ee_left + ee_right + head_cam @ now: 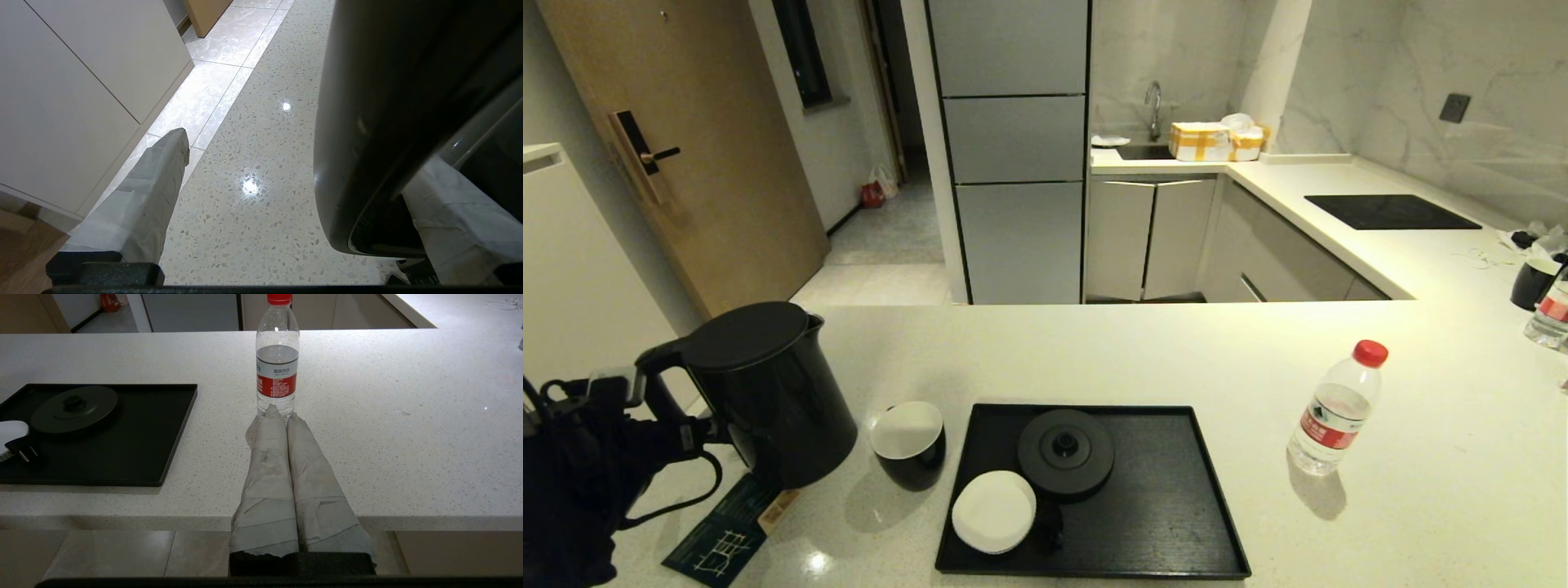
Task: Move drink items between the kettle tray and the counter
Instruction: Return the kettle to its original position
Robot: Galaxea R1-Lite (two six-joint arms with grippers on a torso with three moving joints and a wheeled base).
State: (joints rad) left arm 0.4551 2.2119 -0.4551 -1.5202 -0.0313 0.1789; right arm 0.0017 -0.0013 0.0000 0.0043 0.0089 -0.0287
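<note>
The tall black kettle (768, 392) stands on the speckled counter (1143, 351), left of the black kettle tray (1168, 523). A black cup (908, 445) with a white inside sits between kettle and tray. The red-capped water bottle (1335, 408) stands on the counter right of the tray. My left gripper (637, 380) is at the kettle's handle. In the left wrist view it (310, 151) is open, and the handle (388, 122) lies between its fingers (151, 196), close to the far one. My right gripper (280, 414) is shut and empty, off the counter's front edge, pointing at the bottle (277, 363).
On the tray sit the round black kettle base (1065, 453) and a white saucer (994, 510). A dark card (727, 535) lies by the kettle. Another cup (1534, 282) and bottle (1552, 314) stand far right, near the black cooktop (1388, 211).
</note>
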